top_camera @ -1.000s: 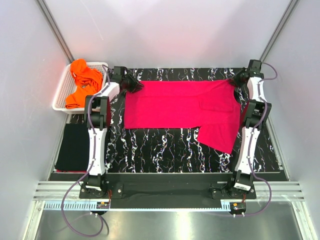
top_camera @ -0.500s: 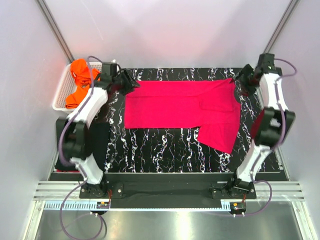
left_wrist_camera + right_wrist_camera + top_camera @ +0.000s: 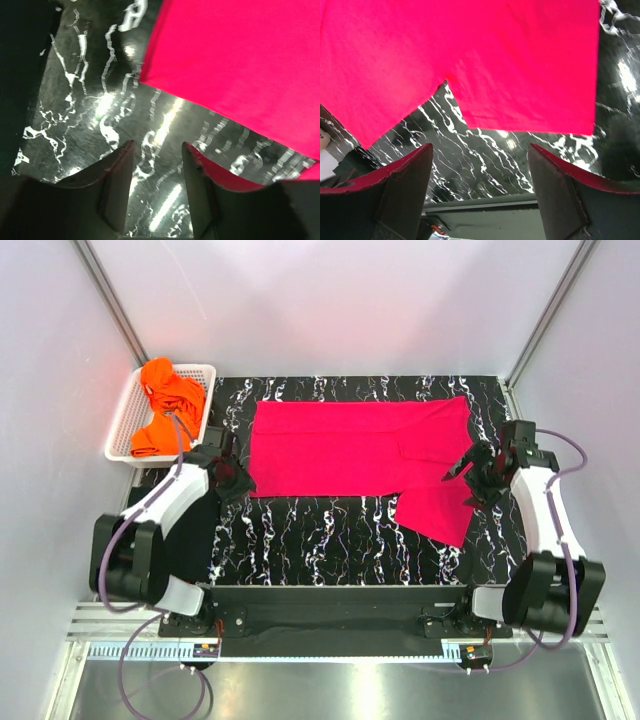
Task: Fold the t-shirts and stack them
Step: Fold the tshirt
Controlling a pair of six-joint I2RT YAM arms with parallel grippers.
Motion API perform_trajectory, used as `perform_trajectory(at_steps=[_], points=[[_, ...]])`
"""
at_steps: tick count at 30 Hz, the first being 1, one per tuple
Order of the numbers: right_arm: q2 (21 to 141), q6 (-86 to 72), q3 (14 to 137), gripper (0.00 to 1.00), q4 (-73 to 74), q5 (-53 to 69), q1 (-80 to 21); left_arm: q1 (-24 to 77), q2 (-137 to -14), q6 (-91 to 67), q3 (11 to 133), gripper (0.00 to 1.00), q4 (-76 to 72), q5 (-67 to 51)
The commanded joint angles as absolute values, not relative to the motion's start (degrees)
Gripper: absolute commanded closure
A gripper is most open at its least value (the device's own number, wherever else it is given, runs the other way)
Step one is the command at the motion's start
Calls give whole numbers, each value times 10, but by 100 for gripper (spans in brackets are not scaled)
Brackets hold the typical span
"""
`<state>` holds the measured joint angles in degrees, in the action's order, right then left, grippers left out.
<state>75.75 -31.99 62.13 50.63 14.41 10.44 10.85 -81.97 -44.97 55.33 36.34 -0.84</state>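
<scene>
the pink t-shirt (image 3: pixel 360 445) lies spread flat on the mat (image 3: pixel 330 540), the left gripper (image 3: pixel 240 483) by its near left corner and the right gripper (image 3: pixel 462 480) over its right side both parted and empty (orange t-shirts (image 3: pixel 165 405) sit in the basket (image 3: pixel 120 430)).

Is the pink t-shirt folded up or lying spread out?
Spread out: the pink t-shirt lies flat and wide across the mat, one sleeve sticking out near the right pincer.

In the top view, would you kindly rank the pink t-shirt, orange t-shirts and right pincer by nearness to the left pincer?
1. pink t-shirt, just right of the left pincer.
2. orange t-shirts, far left, in the basket.
3. right pincer, opposite side.
</scene>
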Motion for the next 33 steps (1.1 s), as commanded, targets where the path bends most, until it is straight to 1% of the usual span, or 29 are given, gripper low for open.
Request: perform_trajectory(at_steps=[1, 5, 10, 18, 20, 21, 27, 30, 33], points=[[706, -316, 596, 17, 518, 116, 104, 110, -862, -465, 578, 55, 349, 31], [700, -315, 587, 17, 542, 102, 105, 109, -905, -475, 594, 55, 345, 39], [695, -298, 589, 17, 548, 90, 105, 109, -954, -474, 620, 53, 338, 35], [715, -294, 583, 17, 548, 82, 105, 109, -961, -478, 623, 53, 326, 56], [719, -296, 584, 17, 546, 76, 105, 109, -980, -477, 628, 54, 323, 46], [723, -297, 586, 17, 546, 72, 105, 110, -986, -479, 629, 57, 319, 40], [742, -307, 583, 15, 545, 63, 108, 108, -1014, -476, 635, 59, 309, 40], [748, -308, 579, 15, 546, 55, 109, 107, -1026, -468, 640, 65, 308, 38], [756, -309, 569, 14, 545, 32, 119, 105, -1029, -461, 638, 81, 304, 36]])
